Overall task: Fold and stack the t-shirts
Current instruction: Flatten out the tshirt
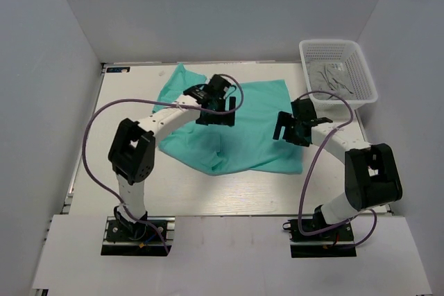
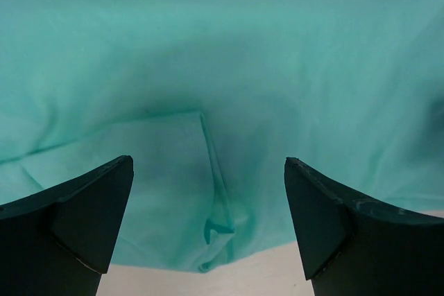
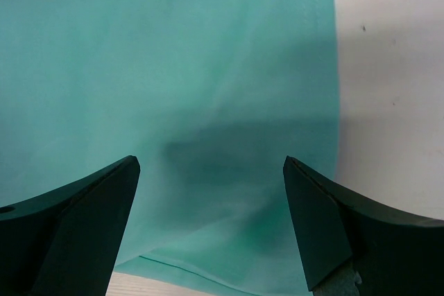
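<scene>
A teal-green t-shirt [image 1: 243, 129] lies spread and rumpled on the white table, one sleeve reaching to the back left. My left gripper [image 1: 216, 117] is open just above the shirt's middle; in the left wrist view [image 2: 208, 192] a creased fold and hem of the shirt [image 2: 216, 230] lie between the fingers. My right gripper [image 1: 290, 133] is open above the shirt's right edge; in the right wrist view [image 3: 211, 192] smooth cloth [image 3: 208, 67] fills the frame with the hem at the right. Neither gripper holds anything.
A white mesh basket [image 1: 361, 67] holding grey cloth stands at the back right corner. Grey walls enclose the table on three sides. Bare table shows right of the shirt [image 3: 388, 88] and along its near edge [image 1: 229, 195].
</scene>
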